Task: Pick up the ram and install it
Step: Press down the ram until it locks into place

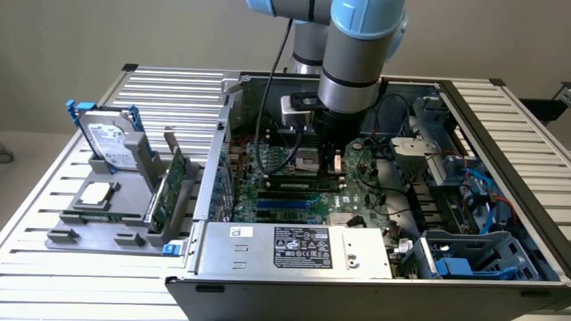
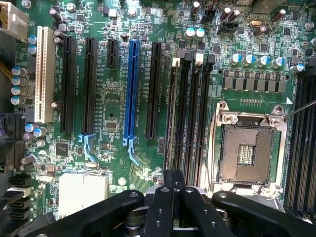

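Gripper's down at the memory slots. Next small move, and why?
Likely a short, straight press down, no sideways shift. The ram stands edge-on, lined up along the black memory slot farthest from the CPU socket, with the gripper directly above it. Whether it is fully seated cannot be told.

A plain, pale beige wall stands behind the worktop, evenly lit with no hard shadows. The worktop is a silver surface of ribbed aluminium slats with dark corner caps, running out on both sides of the open computer case. Beyond the worktop's edge at the exterior view's left, light floor shows.
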